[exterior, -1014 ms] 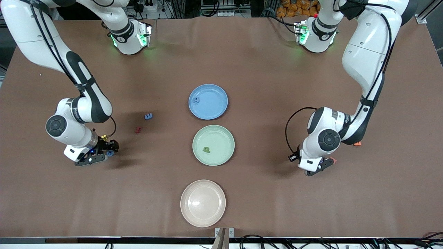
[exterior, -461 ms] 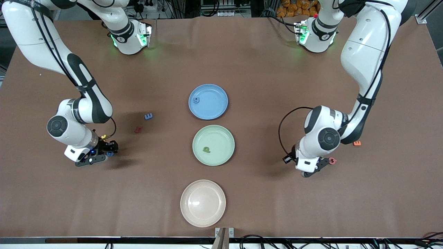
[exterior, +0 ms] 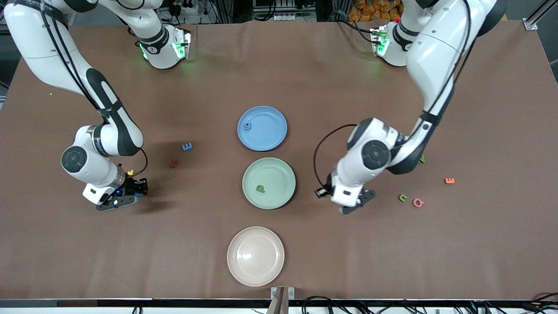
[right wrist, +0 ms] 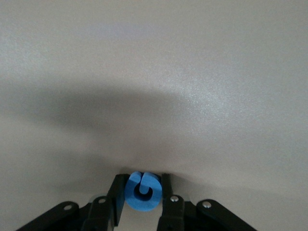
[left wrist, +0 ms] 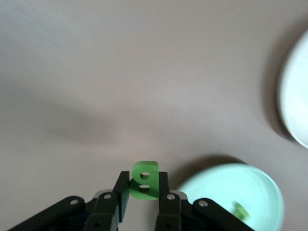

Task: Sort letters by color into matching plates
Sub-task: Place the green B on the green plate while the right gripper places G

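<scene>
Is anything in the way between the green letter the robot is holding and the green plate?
Nothing visible is. The left gripper is shut on a green letter over bare table beside the green plate, toward the left arm's end. One green letter already lies in that plate, with bare plate around it.

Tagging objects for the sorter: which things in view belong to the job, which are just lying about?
Job:
- blue plate, green plate
- green letter in left claw
- blue letter in right claw
- loose blue letter

Lying about:
- cream plate
- red letter, orange letter, pink letter
</scene>
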Robot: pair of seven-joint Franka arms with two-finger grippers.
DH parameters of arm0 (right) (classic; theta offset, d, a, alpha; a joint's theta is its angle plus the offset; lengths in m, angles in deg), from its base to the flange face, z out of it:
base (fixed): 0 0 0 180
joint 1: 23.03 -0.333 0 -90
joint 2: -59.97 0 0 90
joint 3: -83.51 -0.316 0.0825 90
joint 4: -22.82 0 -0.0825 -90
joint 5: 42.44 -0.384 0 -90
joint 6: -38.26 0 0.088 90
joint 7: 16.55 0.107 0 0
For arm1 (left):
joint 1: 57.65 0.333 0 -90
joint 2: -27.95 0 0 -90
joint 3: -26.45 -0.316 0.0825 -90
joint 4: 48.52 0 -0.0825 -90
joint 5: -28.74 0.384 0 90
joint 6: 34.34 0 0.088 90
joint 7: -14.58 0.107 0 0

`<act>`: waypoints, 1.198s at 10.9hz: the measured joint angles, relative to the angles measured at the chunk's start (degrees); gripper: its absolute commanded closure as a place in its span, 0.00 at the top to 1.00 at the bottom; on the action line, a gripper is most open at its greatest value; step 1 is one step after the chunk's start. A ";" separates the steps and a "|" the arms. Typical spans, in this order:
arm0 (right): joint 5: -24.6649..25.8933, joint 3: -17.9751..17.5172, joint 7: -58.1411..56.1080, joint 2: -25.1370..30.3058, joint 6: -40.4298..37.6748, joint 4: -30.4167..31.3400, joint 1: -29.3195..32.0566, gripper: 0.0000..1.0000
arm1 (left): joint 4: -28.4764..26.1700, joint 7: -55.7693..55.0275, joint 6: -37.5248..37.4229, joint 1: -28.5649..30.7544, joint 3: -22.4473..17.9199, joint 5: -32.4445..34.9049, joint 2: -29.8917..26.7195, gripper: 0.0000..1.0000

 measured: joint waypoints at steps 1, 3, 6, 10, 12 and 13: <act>0.00 0.02 0.00 -0.01 0.00 -0.07 -0.06 0.00 | 0.15 -0.33 1.29 -2.17 0.01 -0.95 0.03 0.00; 0.00 0.03 -0.02 -0.01 0.00 -0.13 -0.19 0.00 | 0.14 -0.46 3.45 -5.33 -0.03 -1.66 0.53 0.00; 0.00 -0.20 -0.01 1.06 -4.27 -0.92 -0.95 0.00 | 0.15 -0.55 4.75 -8.63 -0.17 -1.68 0.90 0.00; -0.06 -3.86 7.89 5.13 -11.28 -0.59 -2.62 0.00 | 0.16 -3.00 5.71 -12.76 -2.72 -1.68 1.12 1.00; -0.09 -6.70 17.20 6.92 -14.11 0.39 -5.45 0.00 | 0.22 -3.48 6.69 -15.08 -5.34 -1.68 1.13 1.00; -0.10 -8.45 22.61 7.53 -14.98 0.77 -7.19 0.00 | 0.36 -3.63 6.84 -15.25 -5.94 -1.68 1.12 1.00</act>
